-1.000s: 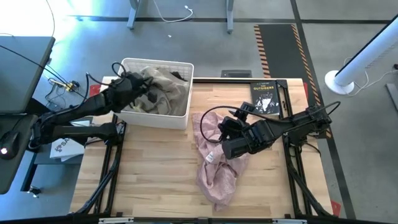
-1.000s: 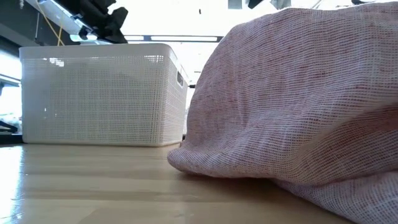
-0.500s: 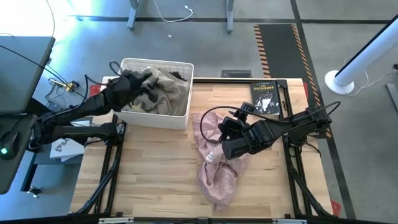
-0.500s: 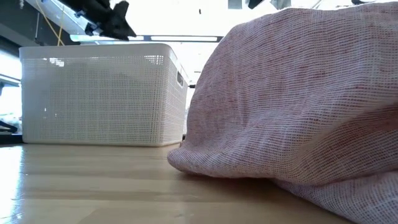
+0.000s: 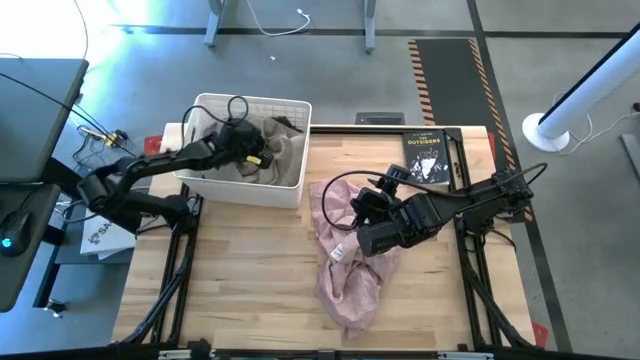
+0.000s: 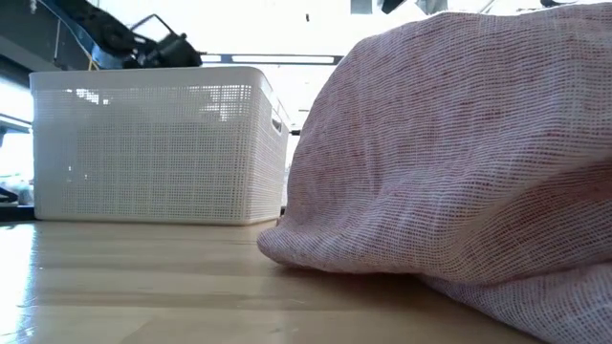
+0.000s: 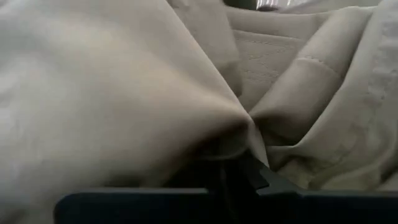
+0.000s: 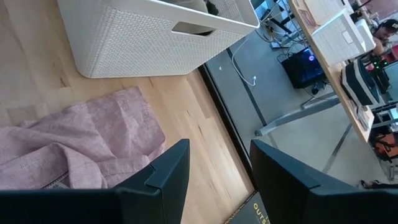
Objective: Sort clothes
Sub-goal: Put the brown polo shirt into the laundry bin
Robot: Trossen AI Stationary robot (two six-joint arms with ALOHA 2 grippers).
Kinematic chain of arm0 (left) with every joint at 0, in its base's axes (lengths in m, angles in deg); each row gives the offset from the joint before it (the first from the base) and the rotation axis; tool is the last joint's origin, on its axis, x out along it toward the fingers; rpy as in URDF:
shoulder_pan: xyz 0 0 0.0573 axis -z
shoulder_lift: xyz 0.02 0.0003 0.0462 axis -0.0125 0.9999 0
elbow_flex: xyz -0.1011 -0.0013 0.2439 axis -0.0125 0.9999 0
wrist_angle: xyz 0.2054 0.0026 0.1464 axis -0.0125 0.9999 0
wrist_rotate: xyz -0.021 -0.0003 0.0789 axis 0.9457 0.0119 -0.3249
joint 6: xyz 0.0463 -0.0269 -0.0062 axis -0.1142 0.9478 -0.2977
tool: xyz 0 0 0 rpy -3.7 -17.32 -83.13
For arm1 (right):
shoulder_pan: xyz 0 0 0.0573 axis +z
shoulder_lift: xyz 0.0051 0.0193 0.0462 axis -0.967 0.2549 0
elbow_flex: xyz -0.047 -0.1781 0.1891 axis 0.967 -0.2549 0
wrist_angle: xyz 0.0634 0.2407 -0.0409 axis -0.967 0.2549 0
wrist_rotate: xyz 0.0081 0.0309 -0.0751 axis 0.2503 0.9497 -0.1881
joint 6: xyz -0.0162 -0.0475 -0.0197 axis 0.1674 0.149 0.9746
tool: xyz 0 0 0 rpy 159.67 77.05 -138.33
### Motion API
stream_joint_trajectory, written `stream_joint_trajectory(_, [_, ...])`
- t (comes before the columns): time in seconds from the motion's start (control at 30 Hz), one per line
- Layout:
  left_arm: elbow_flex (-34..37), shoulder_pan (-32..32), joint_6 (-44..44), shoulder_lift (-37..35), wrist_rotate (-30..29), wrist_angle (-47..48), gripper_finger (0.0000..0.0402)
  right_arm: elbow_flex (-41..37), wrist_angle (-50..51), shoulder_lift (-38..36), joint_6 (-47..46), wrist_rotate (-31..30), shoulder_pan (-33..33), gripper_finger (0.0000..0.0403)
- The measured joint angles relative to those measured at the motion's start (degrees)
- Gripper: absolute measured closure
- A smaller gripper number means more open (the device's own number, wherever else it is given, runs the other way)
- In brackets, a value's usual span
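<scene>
khaki garment (image 5: pixel 270 150) in white basket (image 5: pixel 255 190), pink garment (image 5: pixel 345 265) on table (image 5: pixel 230 290) | left gripper (image 5: pixel 250 155) has dropped into basket since before, seemingly pinching khaki cloth | right gripper (image 5: pixel 358 205) open above pink garment | book (image 5: pixel 427 157) beyond

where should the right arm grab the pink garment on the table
Pinch the raised, bunched fold of the pink garment from straight above. It lies crumpled on the wooden table, so flat edges offer little to catch, while the heaped middle stands proud. The right end effector hovers open over its upper part.
</scene>
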Motion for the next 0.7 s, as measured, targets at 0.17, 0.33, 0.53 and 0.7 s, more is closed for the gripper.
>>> stream_joint_trajectory(0.17, [0.00,-0.22,-0.03,1.96,0.32,-2.23,0.0398,0.00,0.02,0.00,0.04,-0.40,0.00,0.0238])
stream_joint_trajectory(0.33, [-1.34,1.69,-0.17,-5.40,0.11,-1.72,0.0393,0.00,0.05,0.00,-0.09,-0.12,0.00,0.0238])
stream_joint_trajectory(0.53, [-2.23,4.62,-0.11,-18.89,0.19,-1.15,0.0372,0.00,0.07,0.00,-0.61,0.50,0.13,0.0238])
stream_joint_trajectory(0.7, [-2.33,6.28,-0.02,-29.13,0.31,-0.07,0.0347,0.00,0.16,0.00,-1.04,0.50,0.28,0.0238])
